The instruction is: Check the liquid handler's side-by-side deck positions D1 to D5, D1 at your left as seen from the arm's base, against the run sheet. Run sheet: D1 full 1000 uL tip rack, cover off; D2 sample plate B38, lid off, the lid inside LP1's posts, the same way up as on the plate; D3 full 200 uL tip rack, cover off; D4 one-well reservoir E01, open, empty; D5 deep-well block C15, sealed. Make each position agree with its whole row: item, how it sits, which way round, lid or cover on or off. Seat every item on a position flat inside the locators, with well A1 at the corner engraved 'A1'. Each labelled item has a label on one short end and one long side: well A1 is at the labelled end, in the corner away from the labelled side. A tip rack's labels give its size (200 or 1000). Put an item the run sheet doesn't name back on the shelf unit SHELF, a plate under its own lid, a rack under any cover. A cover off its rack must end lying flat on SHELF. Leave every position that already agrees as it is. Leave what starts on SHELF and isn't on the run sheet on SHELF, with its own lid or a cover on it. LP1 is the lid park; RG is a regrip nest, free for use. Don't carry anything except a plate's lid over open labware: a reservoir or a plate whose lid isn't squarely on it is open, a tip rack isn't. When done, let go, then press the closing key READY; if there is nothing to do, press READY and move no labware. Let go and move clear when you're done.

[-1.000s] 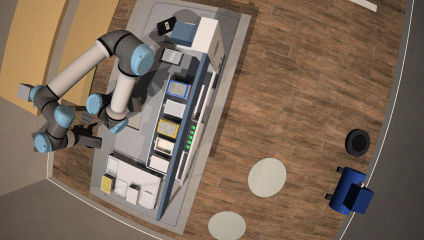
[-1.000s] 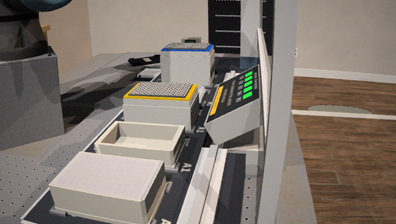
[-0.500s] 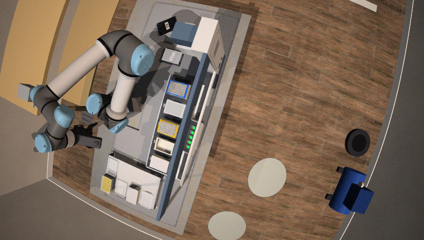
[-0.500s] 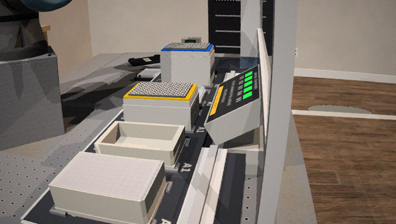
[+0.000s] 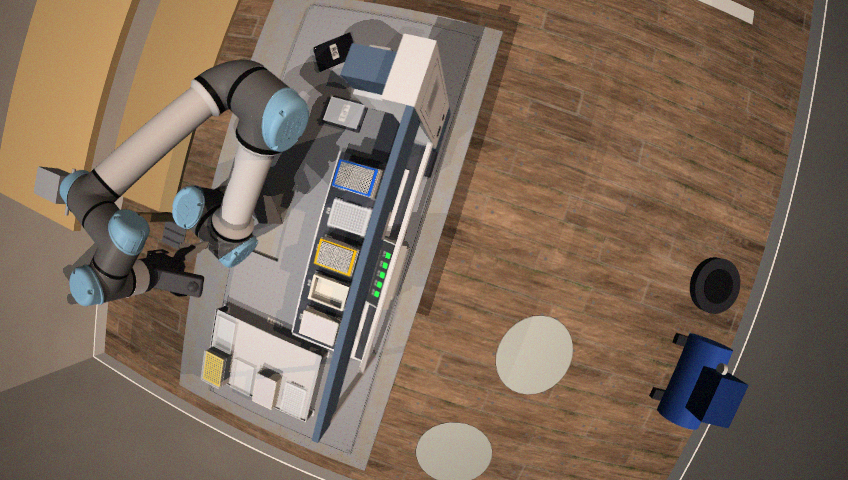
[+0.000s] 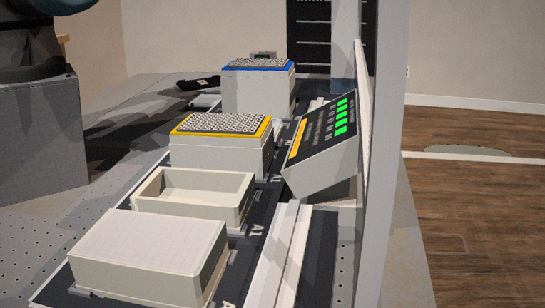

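Note:
In the overhead view five items stand in a row on the dark deck. They are a blue-rimmed tip rack [image 5: 355, 178], a white sample plate [image 5: 349, 217], a yellow-rimmed tip rack [image 5: 336, 255], an open empty reservoir [image 5: 330, 291] and a sealed deep-well block [image 5: 319, 327]. Both racks are uncovered and full. A lid [image 5: 343, 113] lies flat beyond the blue rack. My gripper [image 5: 181, 270] is open and empty, off the table's near side, far from the deck. The side view shows the blue rack [image 6: 256, 85], yellow rack [image 6: 221, 142], reservoir [image 6: 194, 194] and block [image 6: 148, 255]; the plate is hidden there.
The shelf unit [image 5: 267, 362] holds a yellow rack [image 5: 215, 366], a flat cover [image 5: 224, 331] and other white labware. A slanted panel with green lights [image 6: 323, 130] and a tall rail [image 6: 377, 158] run behind the deck. The arm's pedestal [image 6: 25, 137] stands on the near side.

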`<state>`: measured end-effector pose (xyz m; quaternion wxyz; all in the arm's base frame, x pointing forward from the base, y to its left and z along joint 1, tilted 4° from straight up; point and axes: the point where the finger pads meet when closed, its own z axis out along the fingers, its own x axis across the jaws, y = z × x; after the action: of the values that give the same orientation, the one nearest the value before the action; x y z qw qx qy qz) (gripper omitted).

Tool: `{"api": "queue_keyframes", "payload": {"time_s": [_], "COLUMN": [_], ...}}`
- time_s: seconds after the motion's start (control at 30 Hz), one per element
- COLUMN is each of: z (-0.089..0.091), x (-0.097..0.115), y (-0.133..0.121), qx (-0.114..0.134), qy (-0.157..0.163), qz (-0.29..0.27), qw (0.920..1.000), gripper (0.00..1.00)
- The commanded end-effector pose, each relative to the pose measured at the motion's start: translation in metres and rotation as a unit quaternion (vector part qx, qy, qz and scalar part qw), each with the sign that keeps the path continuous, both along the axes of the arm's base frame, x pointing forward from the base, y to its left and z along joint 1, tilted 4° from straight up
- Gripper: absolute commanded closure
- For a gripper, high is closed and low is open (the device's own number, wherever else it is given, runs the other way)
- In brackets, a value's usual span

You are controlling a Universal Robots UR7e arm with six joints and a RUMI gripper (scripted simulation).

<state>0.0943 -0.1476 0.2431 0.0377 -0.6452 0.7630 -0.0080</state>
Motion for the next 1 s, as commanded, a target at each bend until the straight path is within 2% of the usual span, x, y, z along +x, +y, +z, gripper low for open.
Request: {"api": "queue_keyframes", "payload": {"time_s": [0.0, 0.97], "z": [-0.0684, -0.0696], "x": [0.0644, 0.0652], "y": [0.0248, 0.0291], "qx": [-0.001, -0.001], "qy": [0.004, 0.004], "qz": [0.0, 0.0], "qw": [1.0, 1.0], "gripper": [0.18, 0.18]}}
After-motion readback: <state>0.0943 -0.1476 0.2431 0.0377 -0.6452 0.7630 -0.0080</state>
